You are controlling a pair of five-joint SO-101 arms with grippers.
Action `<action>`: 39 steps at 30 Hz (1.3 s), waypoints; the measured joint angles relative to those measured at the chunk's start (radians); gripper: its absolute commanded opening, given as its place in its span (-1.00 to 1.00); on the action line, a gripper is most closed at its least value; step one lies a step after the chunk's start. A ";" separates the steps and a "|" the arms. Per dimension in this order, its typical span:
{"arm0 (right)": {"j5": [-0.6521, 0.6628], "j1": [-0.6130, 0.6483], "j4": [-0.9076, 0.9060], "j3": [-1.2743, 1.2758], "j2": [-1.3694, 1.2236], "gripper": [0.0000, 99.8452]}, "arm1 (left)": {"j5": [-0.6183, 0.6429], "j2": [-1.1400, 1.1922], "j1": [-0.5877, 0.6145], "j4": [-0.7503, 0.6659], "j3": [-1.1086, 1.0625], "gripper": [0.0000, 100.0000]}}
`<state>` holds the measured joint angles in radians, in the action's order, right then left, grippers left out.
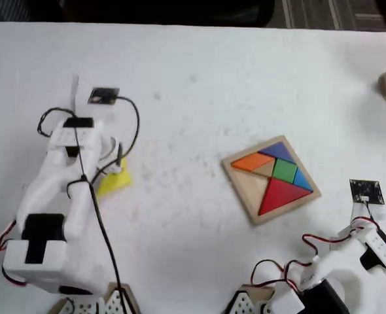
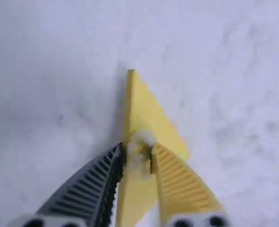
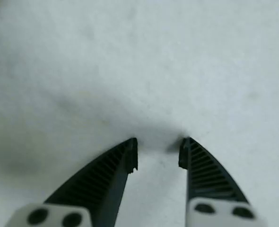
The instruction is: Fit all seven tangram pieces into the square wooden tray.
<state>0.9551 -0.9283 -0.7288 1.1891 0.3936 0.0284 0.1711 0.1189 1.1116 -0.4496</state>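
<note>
Where the white table (image 1: 193, 78) carries it right of centre, the square wooden tray (image 1: 247, 187) lies flat and turned corner-on to the arms. Contents, all seated flush: an orange piece (image 1: 252, 161) at the far-left side, a dark blue piece (image 1: 278, 152) at the far corner, a green square (image 1: 284, 171) in the middle, a light blue triangle (image 1: 302, 180) at the right edge, and a large red triangle (image 1: 279, 196) on the near-right side. A tan patch (image 1: 265, 169) sits between orange and green; whether it is a piece or bare floor cannot be told. The near-left part of the tray shows bare wood in a large triangular gap. The yellow triangle (image 1: 114, 183) is outside the tray, well apart from it on the left half of the table. The left arm (image 1: 55, 186) stretches from the near-left edge away across the table, bent down at the wrist, with its tip at the yellow triangle. The left gripper (image 2: 137, 151) is clamped on that triangle, a grey finger (image 2: 90, 189) on one face and a yellow finger (image 2: 179, 184) on the other, the piece's point running out beyond the tips. Whether the triangle rests on the table or is lifted cannot be told. The right arm (image 1: 373, 245) is folded low at the near-right corner, near the tray but apart from it. The right gripper (image 3: 158, 153) hangs over bare table, its jaws spread with a clear gap, grasping nothing.
</note>
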 measured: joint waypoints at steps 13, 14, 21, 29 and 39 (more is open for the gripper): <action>0.000 0.000 0.000 0.000 0.000 -0.68 | -0.012 0.029 0.002 0.014 -0.035 -0.92; 0.000 0.000 0.000 0.000 0.000 -0.68 | -0.012 0.029 0.002 0.014 -0.035 -0.88; 0.000 0.000 0.000 0.000 0.000 -0.68 | 0.052 -0.115 -0.037 0.023 -0.098 -0.51; 0.037 0.000 0.000 0.000 0.000 -0.68 | 0.218 -0.379 -0.239 -0.066 -0.284 -0.39; 0.075 0.000 0.000 0.015 0.000 -0.68 | 0.273 -0.169 -0.305 -0.141 -0.218 -0.39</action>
<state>1.0303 -0.9283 -0.7288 1.2045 0.3936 0.3015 0.0023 -0.1864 0.9705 -0.6674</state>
